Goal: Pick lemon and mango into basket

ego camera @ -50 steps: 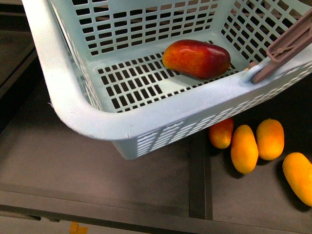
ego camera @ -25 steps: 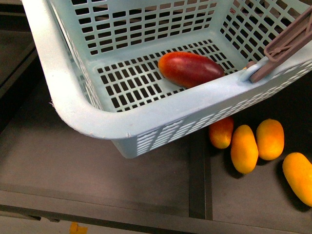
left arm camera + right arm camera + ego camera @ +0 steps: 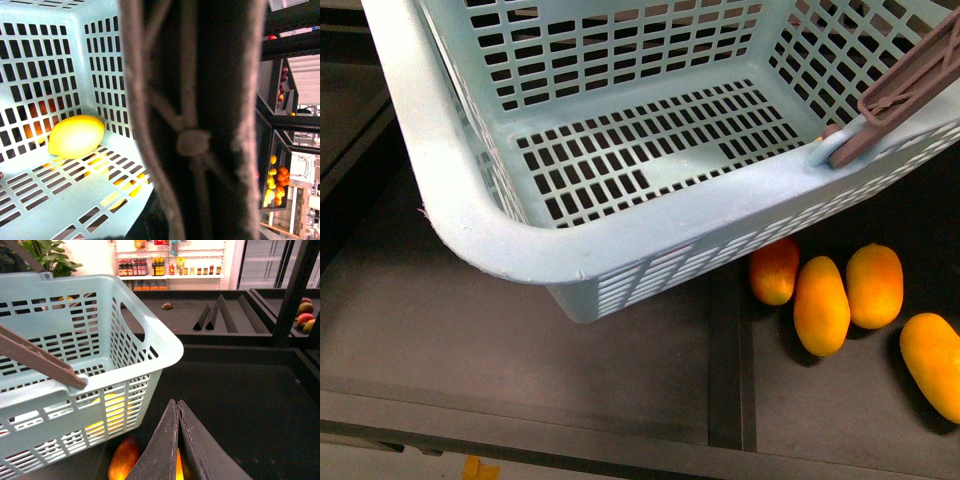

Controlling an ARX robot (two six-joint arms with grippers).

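Note:
The aqua basket (image 3: 490, 240) hangs tilted, filling the top of the front view, its brown handle (image 3: 905, 95) at the upper right. The slotted floor that shows there is bare, and the mango is out of view. In the left wrist view the lemon (image 3: 75, 136) lies on the basket floor against a slotted wall. The blurred handle (image 3: 192, 125) with its white tie fills that view; my left gripper is shut on it, fingers hidden. My right gripper (image 3: 176, 407) is shut and empty, just outside the basket (image 3: 100, 365), above the dark shelf.
Several yellow-orange mangoes (image 3: 820, 305) and a redder one (image 3: 775, 270) lie on the dark shelf (image 3: 520, 340) below the basket's right side. Slanted dividers (image 3: 215, 315), a black post (image 3: 295, 290) and more fruit (image 3: 305, 315) stand further off.
The dark red mango rolled across the basket floor toward the near rim and has gone out of sight behind it. The basket has barely shifted.

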